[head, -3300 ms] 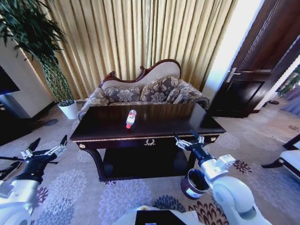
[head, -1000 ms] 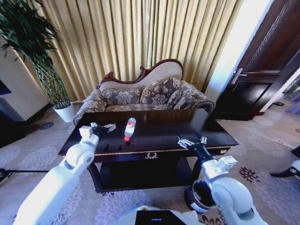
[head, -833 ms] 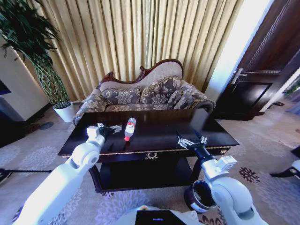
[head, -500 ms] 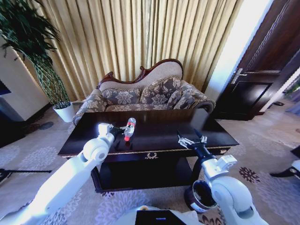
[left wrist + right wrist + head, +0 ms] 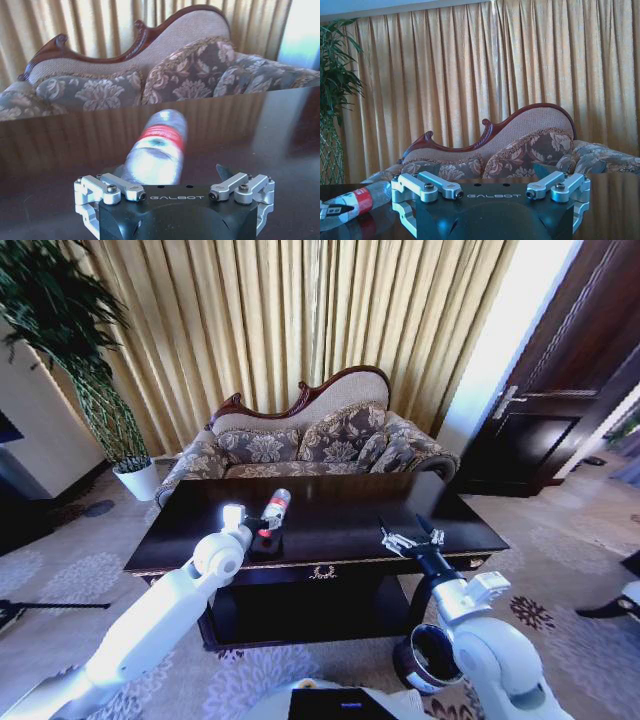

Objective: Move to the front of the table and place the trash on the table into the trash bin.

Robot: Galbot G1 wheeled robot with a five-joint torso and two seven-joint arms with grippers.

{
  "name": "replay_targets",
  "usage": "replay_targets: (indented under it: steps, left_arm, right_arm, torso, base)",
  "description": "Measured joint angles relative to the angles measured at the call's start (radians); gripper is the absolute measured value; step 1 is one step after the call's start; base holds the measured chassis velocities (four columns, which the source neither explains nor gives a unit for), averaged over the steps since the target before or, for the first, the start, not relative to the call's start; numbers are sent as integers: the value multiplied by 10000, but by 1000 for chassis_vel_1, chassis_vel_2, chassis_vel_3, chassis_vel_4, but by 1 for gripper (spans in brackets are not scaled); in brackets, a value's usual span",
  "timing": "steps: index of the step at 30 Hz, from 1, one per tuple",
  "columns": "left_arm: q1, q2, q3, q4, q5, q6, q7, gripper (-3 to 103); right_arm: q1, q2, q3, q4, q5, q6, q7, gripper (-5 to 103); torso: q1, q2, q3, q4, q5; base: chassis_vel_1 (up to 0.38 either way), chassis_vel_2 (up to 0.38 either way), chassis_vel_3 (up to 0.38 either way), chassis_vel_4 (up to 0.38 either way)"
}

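Glossy table [image 5: 330,530]: bottle [image 5: 274,509] lying flat mid-top; left gripper [image 5: 263,527] spread wide at bottle's cap end for grasp; right gripper [image 5: 407,538] open, idle right of bottle.

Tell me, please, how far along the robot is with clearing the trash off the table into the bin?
Done: the robot stands at the front of the table. In hand: the left gripper is open at the near end of the bottle, which lies on the tabletop, not yet gripped. Left: grasp it, lift it and drop it into the trash bin on the floor by the right arm. The right gripper hovers open over the table's front edge.
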Motion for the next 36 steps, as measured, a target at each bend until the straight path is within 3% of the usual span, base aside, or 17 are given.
replay_targets:
  steps: [4, 36]
  left_arm:
    - [103, 86, -23, -273, 243, -109, 399, 100]
    - [-444, -193, 221, 505, 201, -133, 690, 100]
  right_arm:
    - [19, -29, -28, -41, 12, -6, 2, 100]
    - [373, -237, 39, -476, 217, -21, 11, 100]
  torso:
    - [0, 1, 0, 0, 2]
    - [0, 0, 0, 0, 1]
  base:
    - [0, 0, 0, 0]
    - [0, 0, 0, 0]
